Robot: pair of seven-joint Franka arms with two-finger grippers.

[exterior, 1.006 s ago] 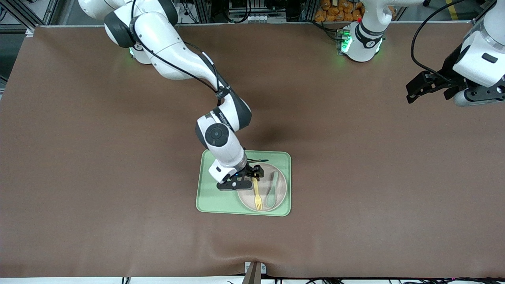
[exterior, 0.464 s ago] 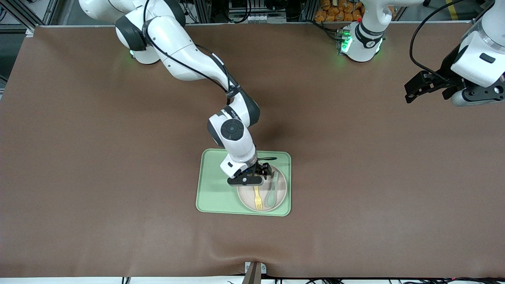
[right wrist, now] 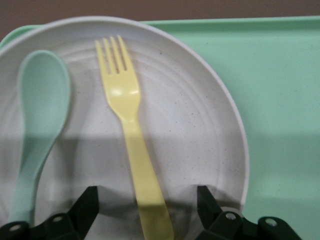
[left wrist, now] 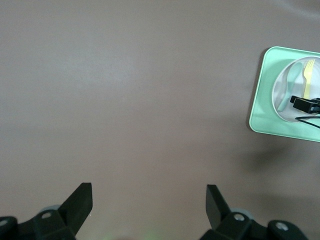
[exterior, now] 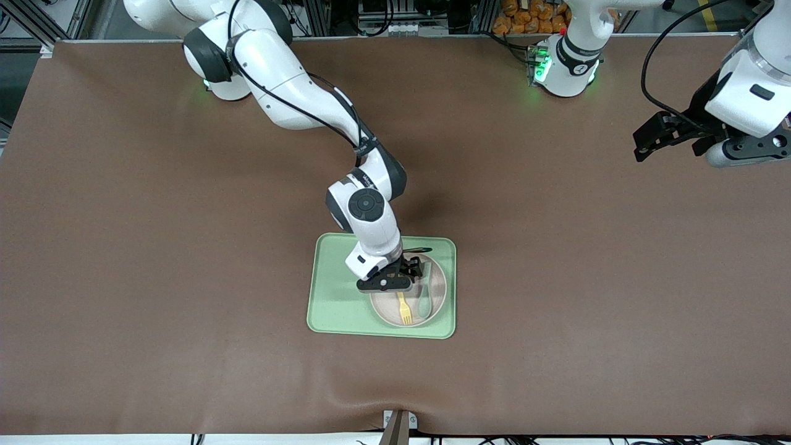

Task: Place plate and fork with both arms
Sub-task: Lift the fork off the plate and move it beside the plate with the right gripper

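The off-white plate (exterior: 437, 290) lies in the light-green tray (exterior: 337, 303) at the table's middle. The pale yellow fork (exterior: 404, 311) and a grey-green spoon (exterior: 425, 301) lie side by side on the plate. My right gripper (exterior: 405, 277) is open, low over the plate, its fingers on either side of the fork's handle. In the right wrist view the fork (right wrist: 131, 130) runs between the open fingertips (right wrist: 90, 200), with the spoon (right wrist: 37, 120) beside it on the plate (right wrist: 200, 135). My left gripper (exterior: 646, 141) is open and empty, waiting high over the left arm's end of the table.
The left wrist view shows bare brown table cover (left wrist: 125, 100) and the tray (left wrist: 260, 107) with the plate (left wrist: 280, 85) some way off. The tray's bare part (right wrist: 280, 100) lies beside the plate, toward the right arm's end of the table.
My right gripper has shifted across the tray toward the left arm's end and settled over the fork's handle. The left arm has barely moved.
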